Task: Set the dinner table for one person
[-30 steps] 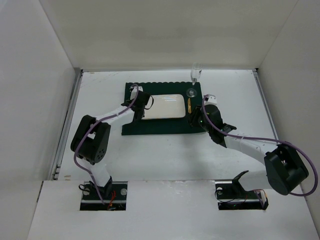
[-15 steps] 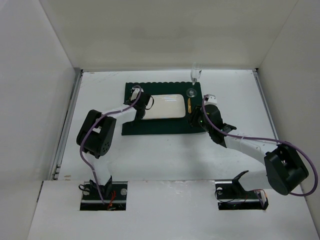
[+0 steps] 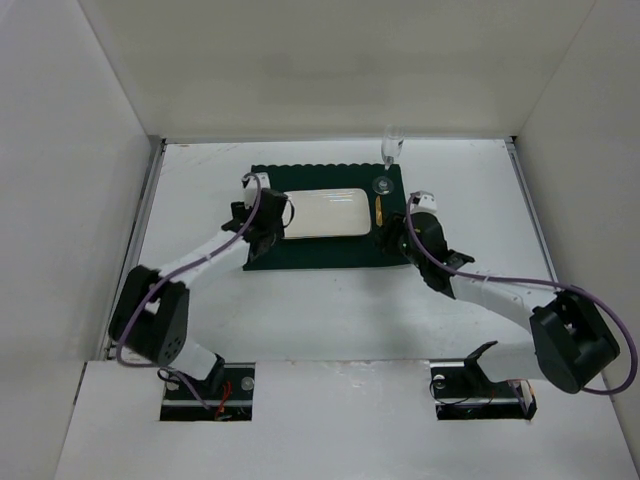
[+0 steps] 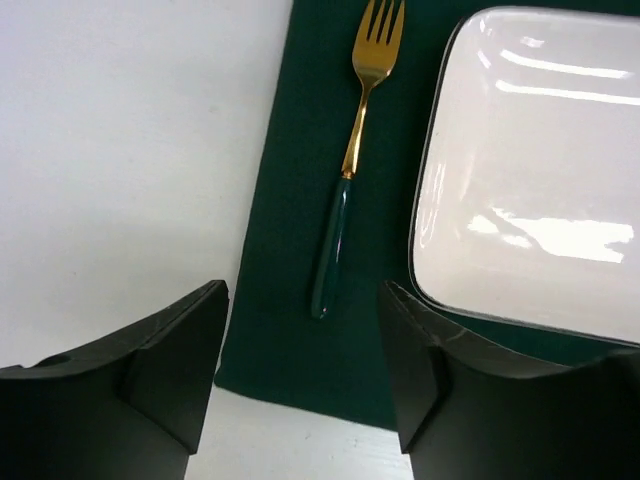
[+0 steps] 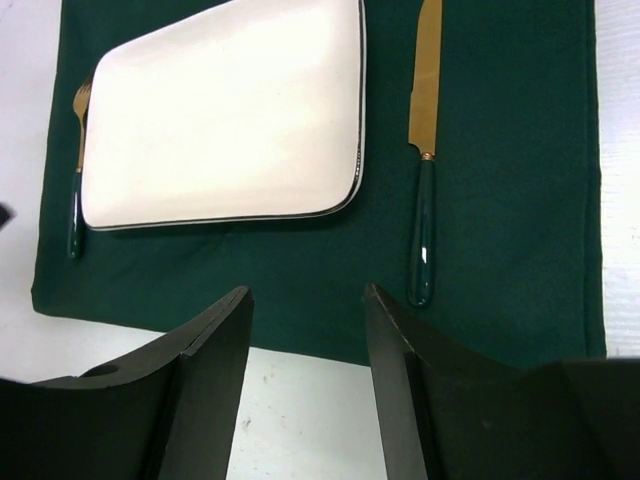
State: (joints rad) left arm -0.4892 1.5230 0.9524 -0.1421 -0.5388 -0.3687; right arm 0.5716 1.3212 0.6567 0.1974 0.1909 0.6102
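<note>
**Place setting laid, both grippers empty: withdrawal is the step under review**

Since a second ago my left arm has swung its elbow down and out toward the left edge of the bench. It has raised my left gripper (image 4: 302, 325) a little over the mat's left side, by the plate's left end. My right arm has hardly shifted.

Findings, near to far:

- The dinner table (image 3: 330, 310), white and matte, lies bare between my bases at the near edge and the placemat (image 4: 285, 200).
- My left gripper hangs over the mat's left side with fingers apart and nothing between them. My right gripper (image 5: 306, 300) hangs over the mat's near edge toward its right, less widely spread and also empty.
- On the mat the fork (image 4: 345, 190) lies left of the plate (image 4: 540, 170), just beside it and not touching. The knife (image 5: 425, 180) lies right of the plate, likewise apart.
- The glass (image 3: 391, 150) stands upright at the mat's far-right corner.

Judgement: the setting looks complete, so the remaining job is to get clear cleanly.

- I should rise before pulling back toward the near edge, so that no finger catches the cloth and drags the cutlery out of line.
- My right arm should not reach farther in, because the glass looks tall and easily toppled.

Surface and room: the cloth would probably slide or bunch on so smooth a bench. White walls close the left, right and far sides, and my left elbow now sits near the left edge, with little room to swing outward.
</note>
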